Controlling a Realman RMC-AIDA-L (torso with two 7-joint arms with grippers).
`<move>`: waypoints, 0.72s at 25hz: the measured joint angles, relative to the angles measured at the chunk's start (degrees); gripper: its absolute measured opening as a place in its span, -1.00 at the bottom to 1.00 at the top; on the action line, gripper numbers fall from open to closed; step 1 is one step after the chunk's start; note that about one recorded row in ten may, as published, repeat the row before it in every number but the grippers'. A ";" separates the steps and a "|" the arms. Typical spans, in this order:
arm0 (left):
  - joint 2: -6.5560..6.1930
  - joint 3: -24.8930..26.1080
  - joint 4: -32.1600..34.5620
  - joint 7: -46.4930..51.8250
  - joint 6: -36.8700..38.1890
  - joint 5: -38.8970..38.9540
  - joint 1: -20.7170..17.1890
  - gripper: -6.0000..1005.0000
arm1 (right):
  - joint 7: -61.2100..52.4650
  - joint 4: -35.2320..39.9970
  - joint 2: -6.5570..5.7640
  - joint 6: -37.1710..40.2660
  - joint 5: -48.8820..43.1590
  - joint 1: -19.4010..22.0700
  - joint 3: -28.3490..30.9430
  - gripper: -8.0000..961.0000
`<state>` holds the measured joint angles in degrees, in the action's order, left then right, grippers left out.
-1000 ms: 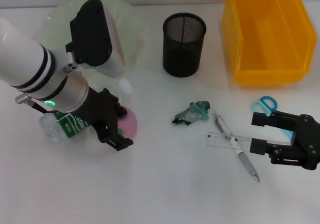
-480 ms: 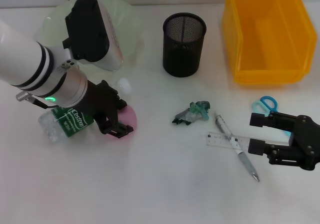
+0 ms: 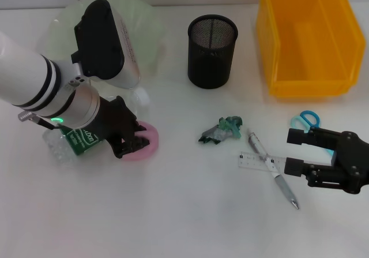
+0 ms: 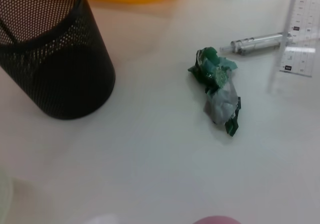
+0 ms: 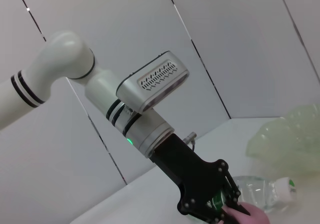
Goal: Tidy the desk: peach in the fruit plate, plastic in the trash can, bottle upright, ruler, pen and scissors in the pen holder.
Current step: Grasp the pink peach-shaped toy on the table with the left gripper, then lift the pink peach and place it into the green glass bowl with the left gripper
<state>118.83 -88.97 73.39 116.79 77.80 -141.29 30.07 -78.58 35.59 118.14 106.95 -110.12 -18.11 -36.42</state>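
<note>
My left gripper (image 3: 131, 144) is down over the pink peach (image 3: 147, 140), jaws open on either side of it; the right wrist view shows its fingers (image 5: 220, 204) at the peach (image 5: 241, 215). The clear bottle (image 3: 62, 144) with a green label lies on its side beside the gripper. The pale green fruit plate (image 3: 147, 24) is at the back left. Crumpled green plastic (image 3: 221, 130) lies mid-table. The pen (image 3: 275, 174), ruler (image 3: 253, 161) and blue scissors (image 3: 305, 119) lie by my open, empty right gripper (image 3: 294, 152). The black mesh pen holder (image 3: 212, 51) stands at the back.
A yellow bin (image 3: 308, 38) stands at the back right. The left wrist view shows the pen holder (image 4: 50, 58), the plastic (image 4: 220, 91), the pen (image 4: 257, 42) and the ruler (image 4: 302, 33). My left arm's body overhangs part of the plate.
My left gripper has shifted slightly back at the peach, which now sits between its fingers. The right gripper has barely moved.
</note>
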 joint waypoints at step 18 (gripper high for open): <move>-0.24 0.70 8.86 -0.07 0.22 5.13 -3.91 -0.81 | 0.00 0.00 -0.02 -0.44 0.00 0.00 -0.06 0.67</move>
<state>118.59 -88.27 82.25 116.72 78.02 -136.16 26.16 -78.57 35.59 118.12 106.51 -110.12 -18.11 -36.48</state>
